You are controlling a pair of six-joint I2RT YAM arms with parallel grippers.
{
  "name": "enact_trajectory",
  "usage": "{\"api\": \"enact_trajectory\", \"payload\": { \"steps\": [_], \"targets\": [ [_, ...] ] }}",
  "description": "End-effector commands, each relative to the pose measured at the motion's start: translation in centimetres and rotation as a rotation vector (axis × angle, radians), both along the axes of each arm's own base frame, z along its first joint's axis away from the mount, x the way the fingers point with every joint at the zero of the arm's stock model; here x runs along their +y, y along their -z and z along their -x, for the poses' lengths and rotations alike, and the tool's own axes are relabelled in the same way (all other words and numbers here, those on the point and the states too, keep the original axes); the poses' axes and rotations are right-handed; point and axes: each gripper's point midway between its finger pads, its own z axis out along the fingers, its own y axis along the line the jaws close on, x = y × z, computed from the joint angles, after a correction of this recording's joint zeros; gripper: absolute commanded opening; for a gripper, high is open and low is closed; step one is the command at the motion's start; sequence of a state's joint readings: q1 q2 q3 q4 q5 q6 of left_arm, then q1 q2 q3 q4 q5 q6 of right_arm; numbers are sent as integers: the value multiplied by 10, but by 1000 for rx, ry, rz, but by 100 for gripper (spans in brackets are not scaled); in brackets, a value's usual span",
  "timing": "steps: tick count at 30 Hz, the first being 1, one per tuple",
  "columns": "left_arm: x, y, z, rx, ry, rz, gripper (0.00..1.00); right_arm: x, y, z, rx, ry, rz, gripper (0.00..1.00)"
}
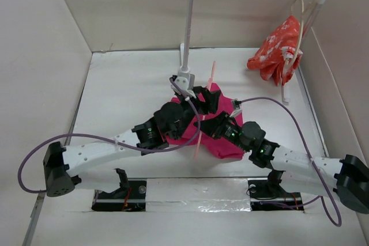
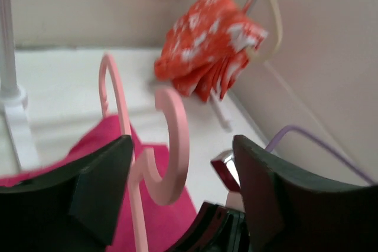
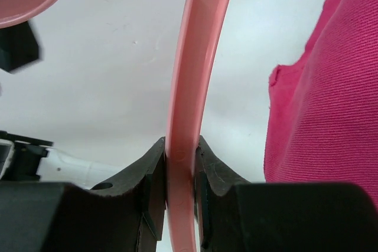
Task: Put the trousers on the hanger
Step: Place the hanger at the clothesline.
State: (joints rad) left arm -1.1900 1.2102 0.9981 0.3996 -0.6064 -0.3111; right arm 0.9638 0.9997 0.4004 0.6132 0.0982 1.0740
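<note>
The magenta trousers [image 1: 226, 145] lie bunched on the table under both arms; they also show in the left wrist view [image 2: 88, 140] and the right wrist view [image 3: 331, 87]. The thin salmon-pink hanger [image 1: 211, 76] runs over them, far to near. My right gripper [image 3: 180, 157] is shut on one of the hanger's straight bars [image 3: 195, 57]; in the top view it [image 1: 206, 128] sits over the trousers. My left gripper [image 2: 183, 169] is open, with the hanger's hook [image 2: 174, 146] between its jaws and untouched by either finger; in the top view it [image 1: 204, 97] sits at the trousers' far edge.
A white clothes rail [image 1: 187, 27] stands at the back, its base just beyond my left gripper. A red-orange floral garment [image 1: 277, 50] hangs on a pale beige hanger [image 1: 297, 33] at the rail's right end. Walls close in on the left, the back and the right.
</note>
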Motion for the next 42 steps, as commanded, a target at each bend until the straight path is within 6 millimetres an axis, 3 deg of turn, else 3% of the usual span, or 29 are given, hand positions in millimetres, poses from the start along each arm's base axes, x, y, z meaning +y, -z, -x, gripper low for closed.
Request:
{"api": "enact_trajectory", "payload": {
  "steps": [1,3,7,8,10,11,12,14,15,17,20,22,25,29,31,37,42],
  "targets": [
    [31,-93,14,-135,11,208,70,-11,-107,7,-164,1,-263,0],
    [54,-107,18,-161,-23,241,75,-20,-116,0,-172,30,-264,0],
    [109,-106,17,-165,-173,284,77,-38,-138,-12,-219,69,-244,0],
    [126,-95,18,-159,-212,296,77,-41,-148,-12,-240,59,-244,0],
    [141,-87,18,-165,-246,329,77,-56,-158,-29,-271,99,-219,0],
    [145,-71,18,-154,-250,319,77,-56,-163,-30,-283,81,-203,0],
    [147,-61,16,-143,-264,311,77,-60,-179,-37,-308,91,-207,0],
    [144,-30,9,-106,-278,262,77,-70,-188,-56,-329,130,-162,0],
    [141,-19,8,-98,-279,234,76,-71,-203,-64,-346,146,-160,0],
    [144,11,-5,-78,-341,156,76,-79,-205,-85,-343,194,-94,0],
    [144,41,-16,-44,-372,77,76,-82,-225,-105,-372,198,-78,0],
    [138,45,-17,-35,-341,75,76,-93,-242,-119,-391,213,-103,0],
    [125,49,-13,-40,-263,64,76,-99,-241,-148,-369,232,-82,0],
    [131,63,-15,-25,-289,54,76,-110,-254,-181,-347,276,-39,0],
    [136,63,-19,-22,-303,53,76,-115,-246,-199,-318,273,-39,0],
    [139,60,-16,-32,-293,83,76,-120,-248,-233,-313,269,-18,0],
    [139,63,-18,-26,-295,76,75,-126,-258,-245,-328,250,-23,0]
  ]
}}
